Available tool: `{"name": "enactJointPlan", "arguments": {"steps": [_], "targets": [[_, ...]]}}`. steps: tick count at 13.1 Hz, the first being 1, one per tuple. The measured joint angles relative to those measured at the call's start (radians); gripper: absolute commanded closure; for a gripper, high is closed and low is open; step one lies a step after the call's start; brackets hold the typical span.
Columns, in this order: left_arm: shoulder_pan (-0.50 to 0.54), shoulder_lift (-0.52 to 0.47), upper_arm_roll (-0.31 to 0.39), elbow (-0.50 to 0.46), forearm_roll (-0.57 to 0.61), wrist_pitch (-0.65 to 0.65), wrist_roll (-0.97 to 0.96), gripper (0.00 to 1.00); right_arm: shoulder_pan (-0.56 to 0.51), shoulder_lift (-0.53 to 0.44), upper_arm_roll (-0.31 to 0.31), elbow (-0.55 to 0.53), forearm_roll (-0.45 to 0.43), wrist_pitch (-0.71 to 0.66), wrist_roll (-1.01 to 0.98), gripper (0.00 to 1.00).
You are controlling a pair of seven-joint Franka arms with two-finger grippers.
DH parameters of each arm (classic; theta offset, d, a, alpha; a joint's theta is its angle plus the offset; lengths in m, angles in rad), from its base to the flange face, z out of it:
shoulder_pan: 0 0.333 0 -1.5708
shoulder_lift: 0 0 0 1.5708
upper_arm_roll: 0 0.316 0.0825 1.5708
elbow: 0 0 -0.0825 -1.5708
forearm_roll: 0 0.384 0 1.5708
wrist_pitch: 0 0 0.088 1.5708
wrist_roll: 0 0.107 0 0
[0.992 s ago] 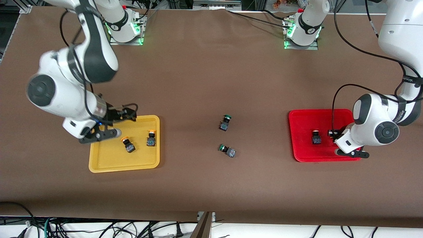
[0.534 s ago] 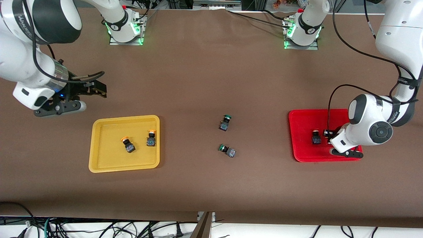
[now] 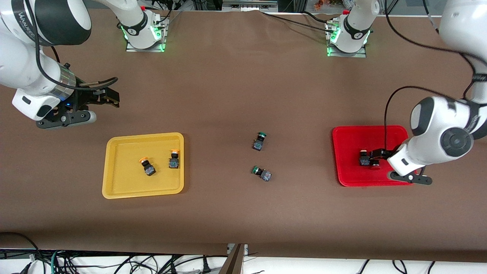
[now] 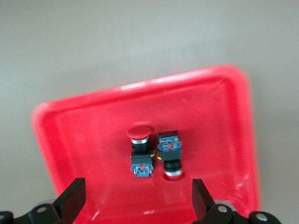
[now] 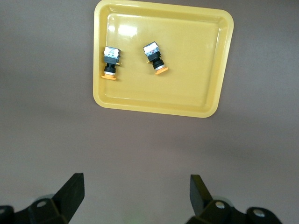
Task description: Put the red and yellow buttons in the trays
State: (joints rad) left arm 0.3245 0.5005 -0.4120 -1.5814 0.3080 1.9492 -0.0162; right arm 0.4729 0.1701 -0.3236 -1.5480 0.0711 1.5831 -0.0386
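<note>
**Q:** Where do the task's buttons lie?

**A:** The yellow tray (image 3: 143, 165) sits toward the right arm's end of the worktop, roughly midway between the base edge and the camera edge. It holds two yellow-capped buttons, well apart from each other: one (image 3: 147, 166) near the tray's middle, lying tilted, and the other (image 3: 174, 160) close to the rim that faces the table's centre. The red tray (image 3: 352, 152) sits toward the left arm's end. In it lie two red-capped buttons, side by side and touching or nearly so; the left wrist view shows one (image 4: 141, 151) with its cap pointing one way and its neighbour (image 4: 170, 154) with its cap pointing the reverse way.

**Q:** And the grippers?

**A:** The left gripper (image 3: 374, 156) hangs over the red tray, its fingers (image 4: 71, 200) spread wide and clasping nothing; both red buttons lie free between and ahead of them. The right gripper (image 3: 108, 98) is up in the air over bare table near the right arm's end, between the yellow tray and the base edge, its fingers (image 5: 70, 191) likewise spread wide and empty.

**Q:** What else is on the worktop?

**A:** Two green-capped buttons near the centre, one (image 3: 259, 141) nearer the base edge, the other (image 3: 262, 173) nearer the camera edge, both outside the trays.
</note>
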Motion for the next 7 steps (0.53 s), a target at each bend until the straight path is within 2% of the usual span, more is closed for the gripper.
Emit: {"name": "enactJointPlan", "arguments": {"steps": [3,5,7], "targets": [[0.002,-0.13,-0.018,0.108,-0.095,-0.129,-0.004,0.0,0.0,0.0,0.0,0.006,0.0,0.003,0.0,0.0],[0.019,-0.165,-0.014,0.203,-0.17,-0.233,-0.003,0.0,0.001,0.0,0.0,0.01,0.0,0.005,0.0,0.0],[0.029,-0.18,-0.003,0.252,-0.194,-0.325,-0.003,0.0,0.001,0.0,0.0,0.01,0.0,0.007,0.0,0.0]]}}
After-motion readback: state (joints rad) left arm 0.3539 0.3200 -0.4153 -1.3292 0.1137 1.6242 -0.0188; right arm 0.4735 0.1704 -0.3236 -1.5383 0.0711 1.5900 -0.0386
